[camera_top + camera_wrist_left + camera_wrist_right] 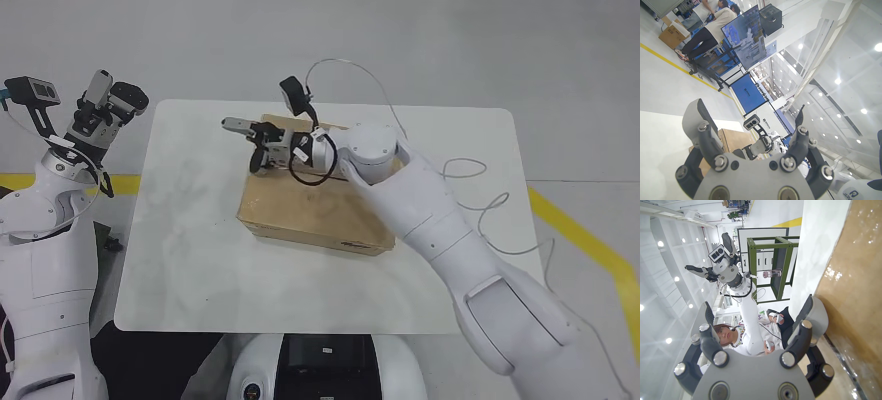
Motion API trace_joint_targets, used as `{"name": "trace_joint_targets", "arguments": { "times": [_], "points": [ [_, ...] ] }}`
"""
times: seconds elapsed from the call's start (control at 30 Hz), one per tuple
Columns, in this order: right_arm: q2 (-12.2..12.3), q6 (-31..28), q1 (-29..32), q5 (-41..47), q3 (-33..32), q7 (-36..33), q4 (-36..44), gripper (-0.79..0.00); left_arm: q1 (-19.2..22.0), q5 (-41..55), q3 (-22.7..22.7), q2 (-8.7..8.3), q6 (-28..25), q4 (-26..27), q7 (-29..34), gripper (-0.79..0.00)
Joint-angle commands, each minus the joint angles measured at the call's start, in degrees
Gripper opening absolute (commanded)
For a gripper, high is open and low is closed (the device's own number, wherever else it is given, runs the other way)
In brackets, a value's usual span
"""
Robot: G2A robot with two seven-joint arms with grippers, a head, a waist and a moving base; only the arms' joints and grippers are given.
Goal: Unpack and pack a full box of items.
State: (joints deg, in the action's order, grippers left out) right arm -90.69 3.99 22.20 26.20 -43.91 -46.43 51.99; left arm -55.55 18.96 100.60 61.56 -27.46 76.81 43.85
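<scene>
Coming in from the lower right of the top view, right gripper [250, 142] over the upper left corner of the box [315, 205], fingers spread wide and holding nothing. In the right wrist view, one finger [817, 313] close against the glossy brown cardboard [857, 294]; cannot tell whether touching.

Lying flat with flaps shut, box just above the middle of the table [200, 270], slightly skewed to its edges. Dark print [350, 243] along the box's lower edge, too small to read.

Under it, a white rounded tabletop, faintly scuffed. Near the table's upper edge, a thin white cable [350, 66] looping up from the right arm.

At the upper left of the frame, left gripper [115, 95] raised beyond the table's left edge, well apart from the box, fingers likewise far apart with nothing between them. Past those fingers in the left wrist view [751, 115], a corner of the cardboard [732, 138] on the white tabletop.

Around the table, pale grey floor [560, 60] with a yellow line [570, 225] at the right of the frame.
</scene>
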Motion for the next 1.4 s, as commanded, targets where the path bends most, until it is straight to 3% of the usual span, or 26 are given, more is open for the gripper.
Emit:
{"name": "trace_joint_targets", "arguments": {
  "times": [0.0, 0.87, 1.37],
  "points": [
    [0.6, 0.9, 0.8, -0.9, -1.1, -0.2, 1.2, 0.000, 0.0, 0.0, 0.0, 0.00, 0.0, 0.0, 0.0, 0.000],
    [6.6, 13.6, 10.7, -13.4, -11.7, -3.6, 19.1, 0.000, 0.0, 0.0, 0.0, 0.00, 0.0, 0.0, 0.0, 0.000],
    [8.6, 17.2, 14.3, -17.4, -15.2, -4.5, 23.6, 0.000, 0.0, 0.0, 0.0, 0.00, 0.0, 0.0, 0.0, 0.000]
  ]
}}
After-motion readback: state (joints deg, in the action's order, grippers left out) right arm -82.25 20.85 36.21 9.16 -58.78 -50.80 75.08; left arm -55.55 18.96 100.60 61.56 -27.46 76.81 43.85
